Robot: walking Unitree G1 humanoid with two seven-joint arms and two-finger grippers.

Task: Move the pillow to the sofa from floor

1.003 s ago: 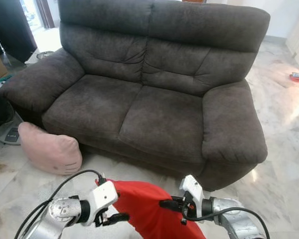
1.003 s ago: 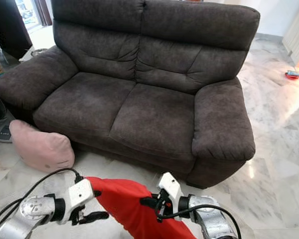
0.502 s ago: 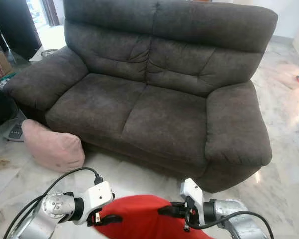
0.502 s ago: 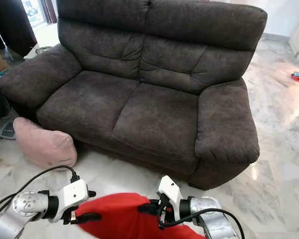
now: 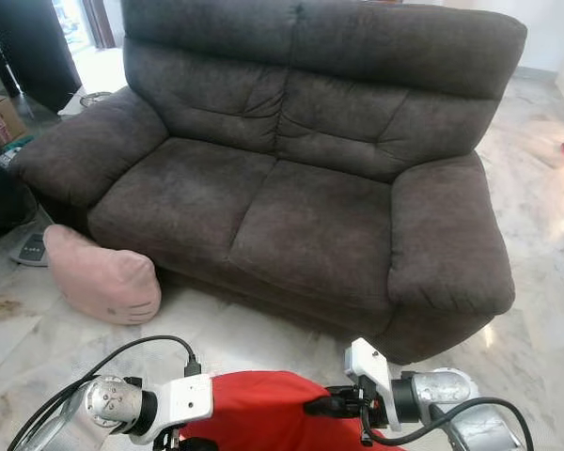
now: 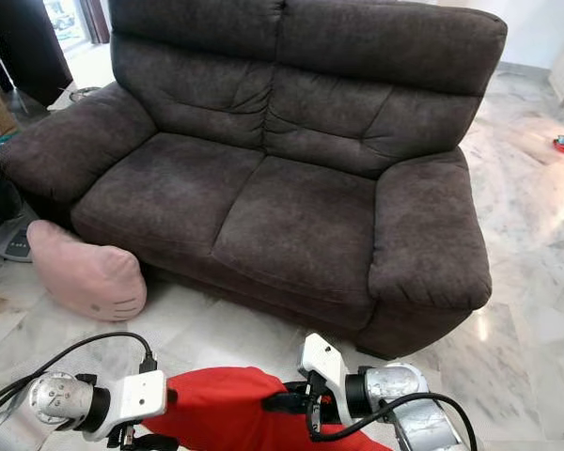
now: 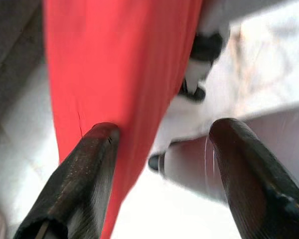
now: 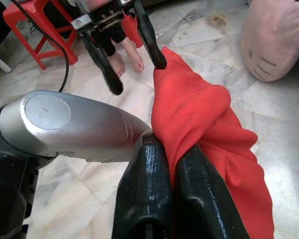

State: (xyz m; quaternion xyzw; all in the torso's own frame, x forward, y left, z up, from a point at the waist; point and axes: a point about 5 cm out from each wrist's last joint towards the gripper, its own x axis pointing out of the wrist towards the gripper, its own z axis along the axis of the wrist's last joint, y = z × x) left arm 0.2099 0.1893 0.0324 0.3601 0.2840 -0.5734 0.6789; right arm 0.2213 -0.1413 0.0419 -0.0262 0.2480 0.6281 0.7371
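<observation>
Between the grippers hangs the red cloth (image 6: 227, 406) (right gripper (image 8: 170, 164) pinching).

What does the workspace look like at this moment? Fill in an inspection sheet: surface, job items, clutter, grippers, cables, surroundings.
Surface: marble floor, stained near the left edge.
Job items: pink pillow on the floor, leaning against the dark sofa by its front left corner; sofa seats bare.
Clutter: red cloth hanging between the arms.
Grippers: right gripper shut on the red cloth; left gripper open, one finger touching the cloth.
Cables: black cable looping over the left arm; another on the right arm.
Surroundings: cardboard box, scale, red stool, a person's bare feet.
</observation>
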